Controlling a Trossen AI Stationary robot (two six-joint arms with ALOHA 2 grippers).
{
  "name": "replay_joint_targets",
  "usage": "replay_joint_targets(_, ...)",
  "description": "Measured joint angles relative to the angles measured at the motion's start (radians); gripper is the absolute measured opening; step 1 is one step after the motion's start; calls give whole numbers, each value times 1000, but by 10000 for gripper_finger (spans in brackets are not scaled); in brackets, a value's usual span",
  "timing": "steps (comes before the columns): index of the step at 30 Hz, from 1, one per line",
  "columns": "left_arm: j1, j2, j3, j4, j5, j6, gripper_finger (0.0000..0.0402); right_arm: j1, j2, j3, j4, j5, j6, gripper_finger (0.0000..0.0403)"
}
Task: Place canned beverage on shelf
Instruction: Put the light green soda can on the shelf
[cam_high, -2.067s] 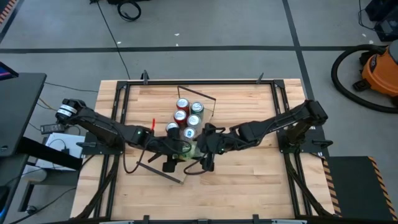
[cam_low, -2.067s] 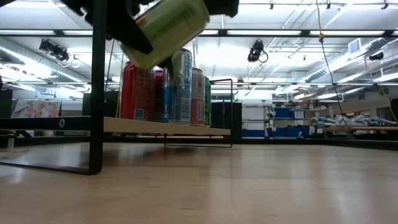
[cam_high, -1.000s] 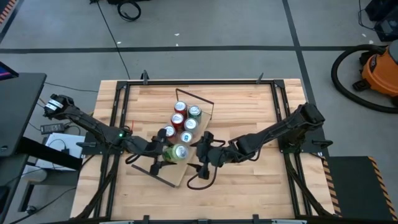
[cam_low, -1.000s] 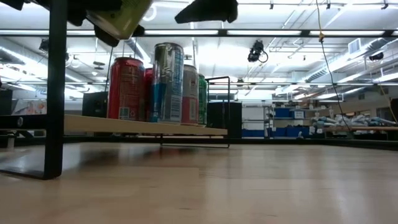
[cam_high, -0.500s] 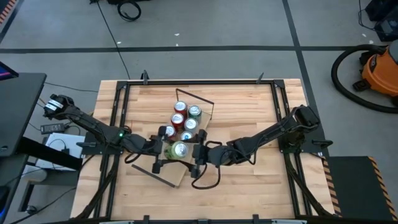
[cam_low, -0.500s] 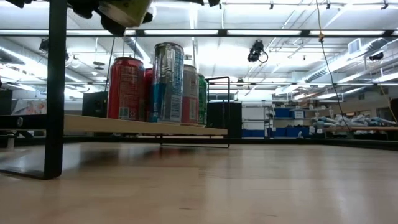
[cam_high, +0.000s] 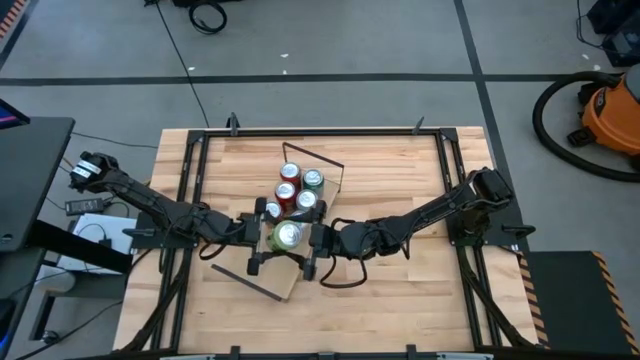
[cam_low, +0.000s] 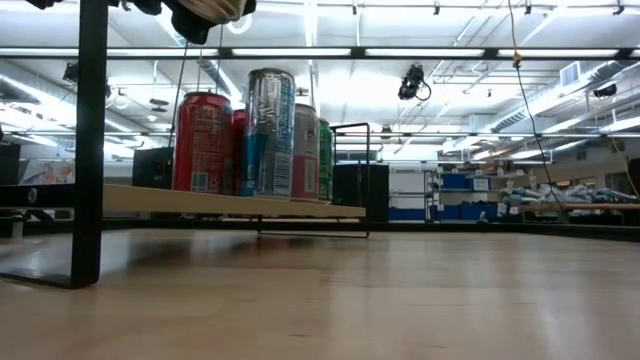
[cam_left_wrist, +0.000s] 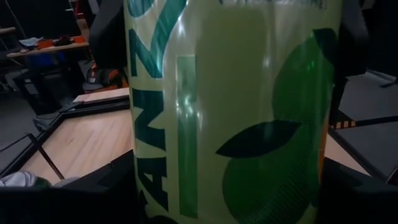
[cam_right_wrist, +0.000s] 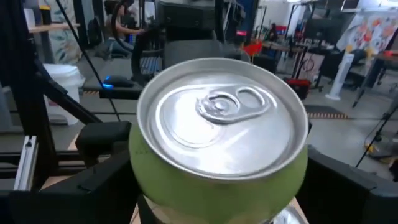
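My butcher-block tabletop (cam_high: 400, 290) stands on a grey concrete floor (cam_high: 350, 40) crossed by dark tape lines (cam_high: 300, 77). An orange shop vacuum (cam_high: 612, 115) with a black hose sits off one corner. Level across the table I see long ceiling strip lights (cam_low: 440, 52), a hanging camera (cam_low: 411, 82), and blue storage shelving (cam_low: 470, 195) far back.

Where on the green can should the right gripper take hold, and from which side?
Grip the green can on its bare side wall just below the top rim, coming level from the right. It stands upright, and the left gripper holds its left side. The right gripper is beside it already.
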Motion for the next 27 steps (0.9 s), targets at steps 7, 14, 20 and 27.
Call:
replay_joint_targets(7,2,0,0,12,-2,15,309,-5,0,0,21,-1,-31,320)
replay_joint_targets(14,1,0,0,15,-9,19,316,-7,0,0,21,-2,-38,311)
replay_joint_targets(20,-13,-40,0,16,-54,57,352,3,0,2,34,53,-42,320)
replay_joint_targets(27,-45,-167,0,-90,-51,53,374,46,-1,45,-84,162,-32,322)
